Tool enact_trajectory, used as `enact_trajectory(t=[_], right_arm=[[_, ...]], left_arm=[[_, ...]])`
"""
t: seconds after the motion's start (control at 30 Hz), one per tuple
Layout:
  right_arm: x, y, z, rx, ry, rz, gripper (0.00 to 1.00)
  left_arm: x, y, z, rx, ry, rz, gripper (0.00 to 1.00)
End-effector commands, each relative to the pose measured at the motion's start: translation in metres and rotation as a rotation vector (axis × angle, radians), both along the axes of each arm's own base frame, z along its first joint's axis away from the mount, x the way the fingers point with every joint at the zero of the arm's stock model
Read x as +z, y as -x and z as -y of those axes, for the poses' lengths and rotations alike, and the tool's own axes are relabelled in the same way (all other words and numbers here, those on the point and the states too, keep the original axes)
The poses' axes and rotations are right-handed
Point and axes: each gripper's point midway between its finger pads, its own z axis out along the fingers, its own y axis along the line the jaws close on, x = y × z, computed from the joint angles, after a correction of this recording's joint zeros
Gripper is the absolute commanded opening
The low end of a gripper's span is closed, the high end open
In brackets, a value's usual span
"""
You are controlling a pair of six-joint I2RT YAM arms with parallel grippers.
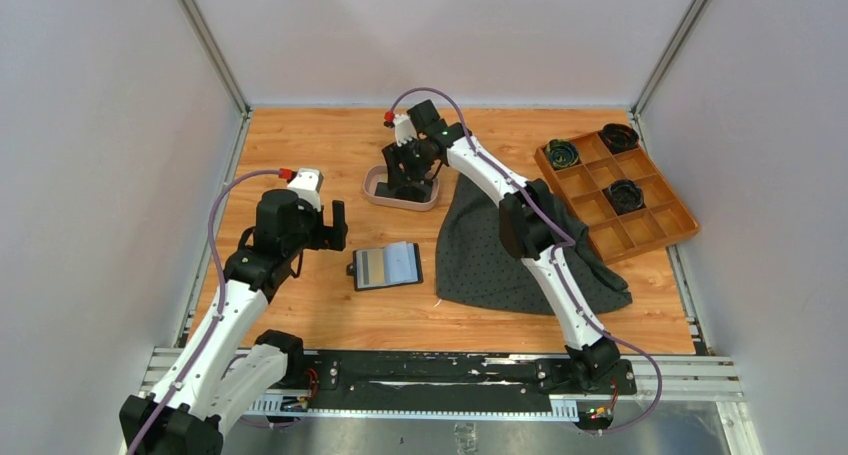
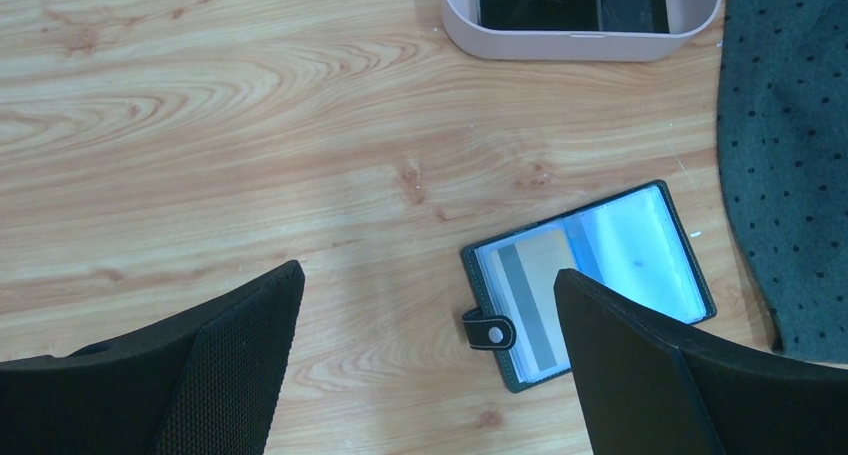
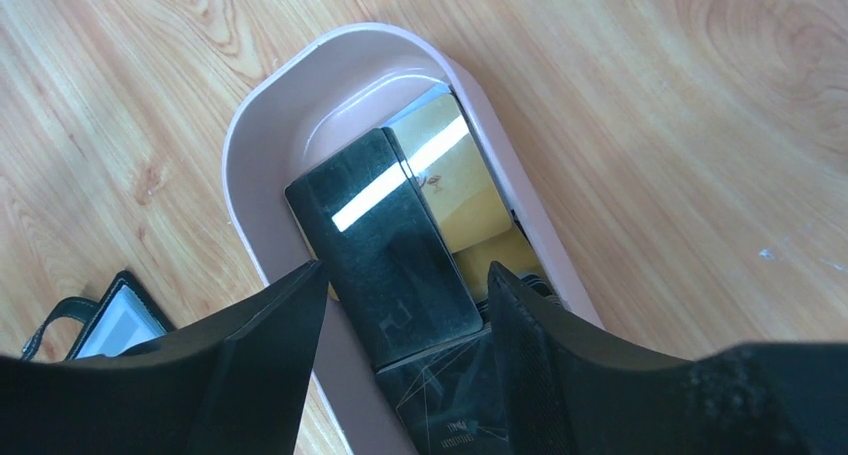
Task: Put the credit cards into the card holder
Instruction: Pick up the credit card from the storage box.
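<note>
You're holding the right pincer down in the pink tray, jaws partway open and straddling the black card. Its long edges are sitting right at the two fingers, so you're spanning the short width, with the long axis running away from the wrist. I can't tell whether it's actually pinched or just bracketed. A gold card is lying under it, against the tray's far wall.

The wallet is lying open on the table, well apart from the tray on the near side and just beside the dotted cloth. Your left pincer is hovering near it, wide open and empty, so that arm is the nearer one to the wallet.

The right wrist view is giving you the card stack. The overhead view is hiding it behind the arm, but it's showing the tray-to-wallet path.
</note>
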Motion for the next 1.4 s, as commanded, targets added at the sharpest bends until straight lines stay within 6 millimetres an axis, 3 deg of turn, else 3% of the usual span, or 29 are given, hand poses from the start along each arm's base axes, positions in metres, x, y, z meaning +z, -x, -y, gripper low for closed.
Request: enact_trajectory(t=[0.0, 0.23, 0.53, 0.9, 1.13, 1.37], right_arm=[[0.000, 0.005, -0.010, 0.026, -0.071, -0.058, 0.63], [-0.009, 0.020, -0.014, 0.053, -0.086, -0.121, 0.59], [-0.020, 0.009, -0.001, 0.008, 0.017, -0.045, 0.60], [-0.032, 0.017, 0.002, 0.053, 0.060, -0.036, 0.63], [-0.013, 0.040, -0.013, 0.131, -0.051, -0.114, 0.48], [0.010, 0.048, -0.021, 0.141, -0.123, -0.149, 0.43]], left_arm=[[-0.002, -0.003, -0.004, 0.011, -0.013, 0.002, 1.00], [-0.002, -0.003, -0.004, 0.012, -0.011, 0.003, 1.00], [-0.002, -0.002, -0.003, 0.003, -0.008, 0.001, 1.00], [-0.002, -0.003, -0.002, 0.000, -0.005, 0.002, 1.00], [-0.001, -0.003, -0.002, 0.000, -0.005, 0.003, 1.00], [-0.001, -0.003, -0.002, -0.002, -0.004, 0.003, 1.00]])
